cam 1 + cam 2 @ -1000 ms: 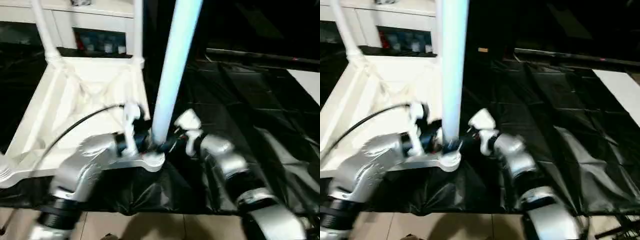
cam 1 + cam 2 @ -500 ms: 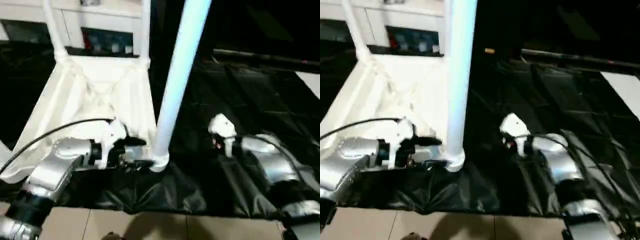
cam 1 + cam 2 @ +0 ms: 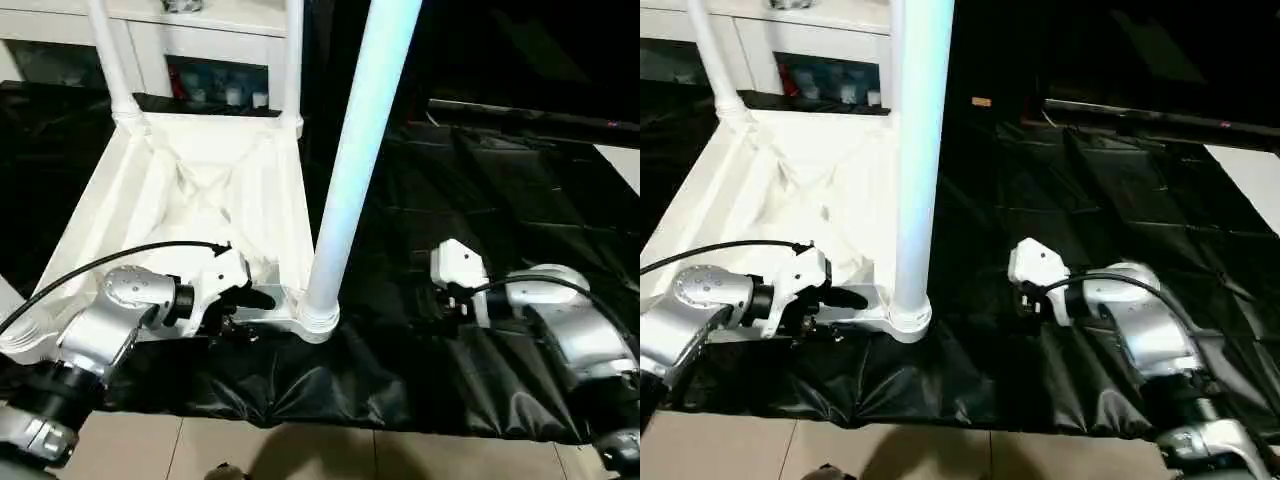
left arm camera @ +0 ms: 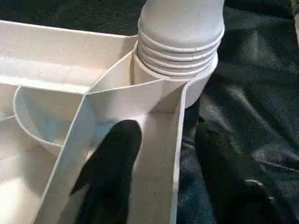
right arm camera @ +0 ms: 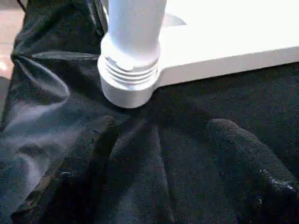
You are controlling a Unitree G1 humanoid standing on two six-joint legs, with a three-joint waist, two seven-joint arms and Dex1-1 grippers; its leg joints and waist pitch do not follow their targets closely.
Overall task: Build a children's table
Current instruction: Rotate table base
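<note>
White table (image 3: pixel 200 190) upside-down — legs (image 3: pixel 350 170) upright

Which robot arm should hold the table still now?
Probably the left. The left gripper already has its fingers astride the tabletop's rim beside the standing leg; the right gripper sits apart over black sheet.

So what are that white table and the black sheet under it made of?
The table, lying upside down, looks like moulded white plastic: smooth, slightly glossy, with thin ribs on its underside. The upright leg at the near corner seems the same, with moulded rings at its base. The black sheet looks like thin plastic film: it shines, creases and wrinkles.
</note>
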